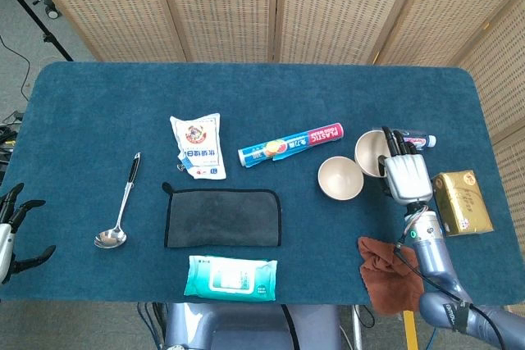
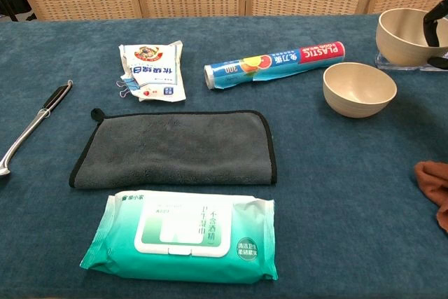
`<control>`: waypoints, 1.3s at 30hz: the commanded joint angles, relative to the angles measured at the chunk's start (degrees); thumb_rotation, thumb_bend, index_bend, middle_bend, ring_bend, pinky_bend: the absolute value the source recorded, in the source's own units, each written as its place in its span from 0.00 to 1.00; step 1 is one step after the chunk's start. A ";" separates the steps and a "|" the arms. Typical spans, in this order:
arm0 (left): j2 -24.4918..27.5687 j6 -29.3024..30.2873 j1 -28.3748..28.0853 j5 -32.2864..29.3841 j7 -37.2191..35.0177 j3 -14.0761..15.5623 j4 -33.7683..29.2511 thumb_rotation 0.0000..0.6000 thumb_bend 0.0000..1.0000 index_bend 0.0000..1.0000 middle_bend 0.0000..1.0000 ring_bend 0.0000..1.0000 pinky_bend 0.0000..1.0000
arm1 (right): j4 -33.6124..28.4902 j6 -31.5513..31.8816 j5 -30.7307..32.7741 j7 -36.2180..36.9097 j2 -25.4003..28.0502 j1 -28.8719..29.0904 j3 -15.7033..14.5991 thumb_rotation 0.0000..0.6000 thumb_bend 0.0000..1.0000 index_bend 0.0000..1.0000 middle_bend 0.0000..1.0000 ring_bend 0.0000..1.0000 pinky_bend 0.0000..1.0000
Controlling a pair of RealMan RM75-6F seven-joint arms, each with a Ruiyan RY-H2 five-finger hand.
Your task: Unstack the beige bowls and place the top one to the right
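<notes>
Right now the right hand (image 1: 408,178) grips the top bowl (image 1: 371,154) by its right rim, dark fingers (image 2: 429,27) hooked over the edge, bowl lifted off the table and roughly upright. It sits just right of the lower bowl (image 1: 340,179), which rests alone on the blue table (image 1: 98,112), the two bowls apart in the chest view. Water bottle (image 1: 410,139) lies right behind the held bowl, partly hidden by the hand. Gold box (image 1: 461,202) just right of the hand; brown cloth (image 1: 387,275) near the front edge below the forearm. Plastic wrap roll (image 1: 290,144) lies left of the bowls, then a white packet (image 1: 198,147), a gray towel (image 1: 222,218), a wipes pack (image 1: 230,277) in front of it, and a ladle (image 1: 120,207) further left. Left hand (image 1: 10,231) at the far left table edge, fingers spread, holding nothing.
</notes>
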 commanded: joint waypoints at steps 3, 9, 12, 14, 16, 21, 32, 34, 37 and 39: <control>-0.02 -0.04 -0.02 -0.01 0.13 0.03 -0.03 1.00 0.18 0.26 0.00 0.00 0.05 | 0.50 0.03 0.27 0.19 0.58 -0.54 -0.59 1.00 0.36 0.63 0.01 0.00 0.21; -0.03 -0.06 -0.03 -0.13 0.14 0.00 -0.03 1.00 0.18 0.26 0.00 0.00 0.05 | 1.40 0.26 0.50 0.86 1.94 -1.54 -1.19 1.00 0.36 0.63 0.01 0.00 0.21; -0.13 -0.22 -0.08 -0.11 0.38 0.10 -0.02 1.00 0.18 0.26 0.00 0.00 0.05 | 1.79 0.40 0.70 1.40 2.72 -2.24 -1.53 1.00 0.36 0.63 0.01 0.00 0.21; -0.22 -0.28 -0.12 -0.14 0.56 0.12 -0.06 1.00 0.18 0.26 0.00 0.00 0.05 | 2.18 0.61 1.08 1.98 3.42 -3.18 -2.02 1.00 0.36 0.63 0.01 0.00 0.21; -0.27 -0.30 -0.14 -0.17 0.73 0.13 -0.09 1.00 0.18 0.26 0.00 0.00 0.05 | 2.24 0.68 1.04 2.48 3.85 -3.77 -2.43 1.00 0.36 0.63 0.01 0.00 0.21; -0.48 -0.58 -0.26 -0.24 1.21 0.25 -0.16 1.00 0.18 0.26 0.00 0.00 0.05 | 2.47 0.86 1.38 3.56 4.41 -5.29 -3.35 1.00 0.36 0.63 0.01 0.00 0.21; -0.57 -0.67 -0.34 -0.37 1.27 0.22 -0.09 1.00 0.18 0.26 0.00 0.00 0.05 | 1.25 0.41 2.29 4.23 4.06 -7.62 -5.21 1.00 0.35 0.63 0.01 0.00 0.21; -0.59 -0.65 -0.33 -0.31 1.24 0.25 -0.09 1.00 0.18 0.26 0.00 0.00 0.05 | 0.89 0.37 2.56 4.17 3.84 -8.01 -5.53 1.00 0.34 0.63 0.01 0.00 0.21; -0.57 -0.70 -0.36 -0.26 1.25 0.28 -0.06 1.00 0.18 0.26 0.00 0.00 0.05 | 0.19 0.37 2.90 3.96 3.66 -8.46 -5.83 1.00 0.34 0.63 0.01 0.00 0.21; -0.56 -0.73 -0.37 -0.28 1.24 0.29 -0.07 1.00 0.18 0.26 0.00 0.00 0.05 | -0.07 0.32 3.02 3.86 3.62 -8.61 -5.95 1.00 0.34 0.63 0.01 0.00 0.21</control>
